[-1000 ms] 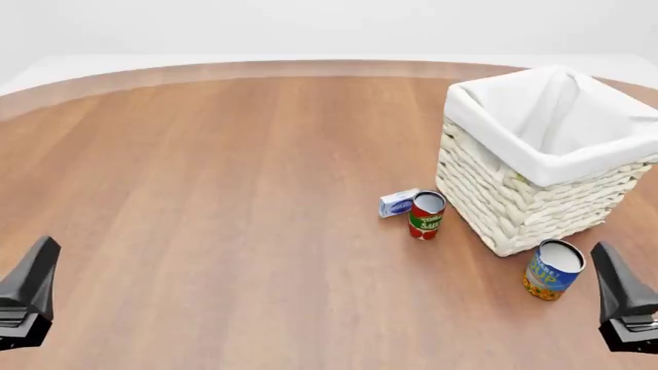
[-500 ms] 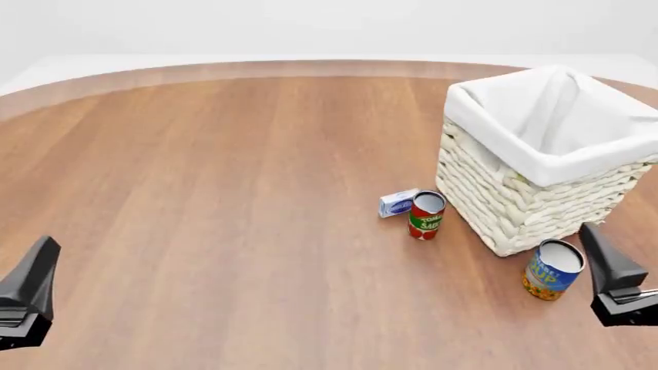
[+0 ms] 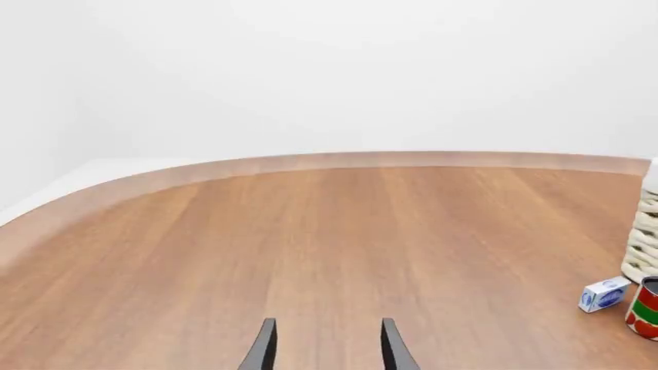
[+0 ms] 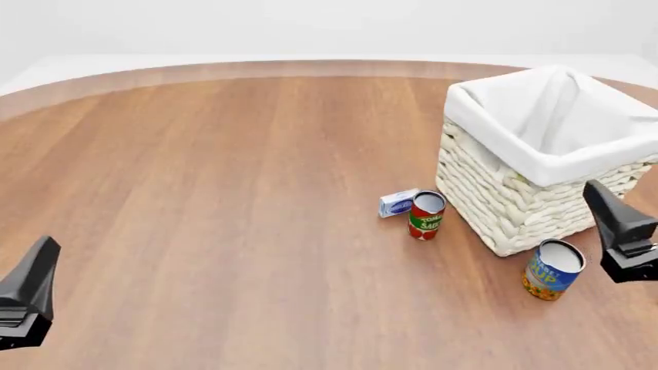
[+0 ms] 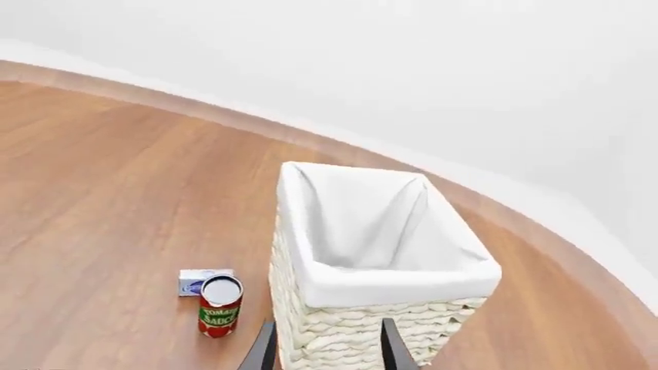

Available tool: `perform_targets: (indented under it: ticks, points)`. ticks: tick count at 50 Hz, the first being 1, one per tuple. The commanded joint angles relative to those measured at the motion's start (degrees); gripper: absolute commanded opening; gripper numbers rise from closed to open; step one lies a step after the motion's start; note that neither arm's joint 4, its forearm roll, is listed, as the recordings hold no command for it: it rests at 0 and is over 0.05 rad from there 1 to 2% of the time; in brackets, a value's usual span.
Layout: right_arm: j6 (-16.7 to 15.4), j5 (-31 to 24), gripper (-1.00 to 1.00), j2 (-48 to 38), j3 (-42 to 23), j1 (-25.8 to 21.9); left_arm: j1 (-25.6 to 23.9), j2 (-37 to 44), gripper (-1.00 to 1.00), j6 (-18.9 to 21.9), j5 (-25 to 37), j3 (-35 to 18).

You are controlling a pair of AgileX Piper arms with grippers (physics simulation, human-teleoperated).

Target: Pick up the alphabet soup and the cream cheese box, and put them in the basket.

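Observation:
The alphabet soup (image 4: 553,270), a blue and yellow can with a pale top, stands upright by the basket's near corner. The cream cheese box (image 4: 397,203) lies flat to the left of the basket, also visible in the wrist views (image 5: 203,281) (image 3: 603,294). The cream-white wicker basket (image 4: 514,208) with a white liner (image 5: 391,289) sits at the right. My right gripper (image 4: 602,199) hangs open above and right of the soup can, holding nothing; in its wrist view its fingers (image 5: 265,347) frame the basket wall. My left gripper (image 4: 43,250) is open at the near left, far from everything.
A red and green tomato sauce can (image 4: 427,216) stands upright right beside the cream cheese box, between it and the basket, and shows in both wrist views (image 5: 218,306) (image 3: 645,308). The table's curved far edge (image 4: 308,68) runs behind.
My right gripper has risen from low beside the soup can to the height of the basket's wall. The left gripper and all objects have stayed put.

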State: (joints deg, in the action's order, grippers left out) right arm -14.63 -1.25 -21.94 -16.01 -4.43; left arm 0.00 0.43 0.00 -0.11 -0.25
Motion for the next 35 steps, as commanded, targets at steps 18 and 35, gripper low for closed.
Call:
perform_targets:
  ticks: [18,35]
  points:
    - [-14.3,-7.6,1.00,-17.3,-18.0,-14.2,0.0,0.0,1.00,0.0,0.0,0.0]
    - [-19.5,-9.0,1.00,-21.4,-20.5,-19.8,0.0,0.0,1.00,0.0,0.0,0.0]
